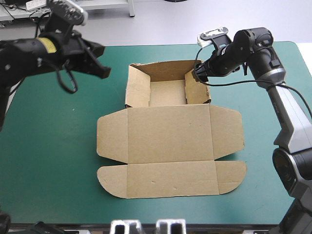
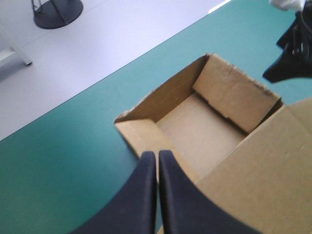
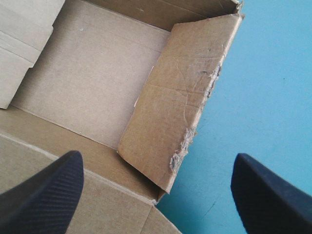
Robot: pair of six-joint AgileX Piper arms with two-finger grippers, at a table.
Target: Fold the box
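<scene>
**Box: tray standing, lid flat; one gripper closed, one spread**

The teal-green table cover (image 1: 48, 170) carries the brown cut-cardboard box (image 1: 168, 146) mid-table, between the two grippers. Its far half stands as an open rectangular tray (image 1: 167, 93) with walls raised. Its near half, the lid panel (image 1: 169, 134) with rounded side flaps and a rounded tuck flap, lies flat on the cover and runs away from both grippers toward the near table edge.

Left arm: the left gripper (image 2: 157, 157) has its black curved-fin fingers pressed together into one point, nothing between them. It hangs above the cover, outboard of the tray's left side wall (image 2: 141, 134). That wall sits directly ahead of and below the tips, with the tray interior beyond it and the lid off to one side. No contact is visible.

Right arm: the right gripper (image 3: 156, 158) has its fingers spread wide and holds nothing. The tray's right side wall (image 3: 180, 102) lies ahead, in the gap between the fingers, and its free edge is torn and frayed. One finger is over the tray-to-lid fold, the other over bare cover outside the box. In the high view the gripper sits at that wall's far top corner. I can't tell whether it touches.
</scene>
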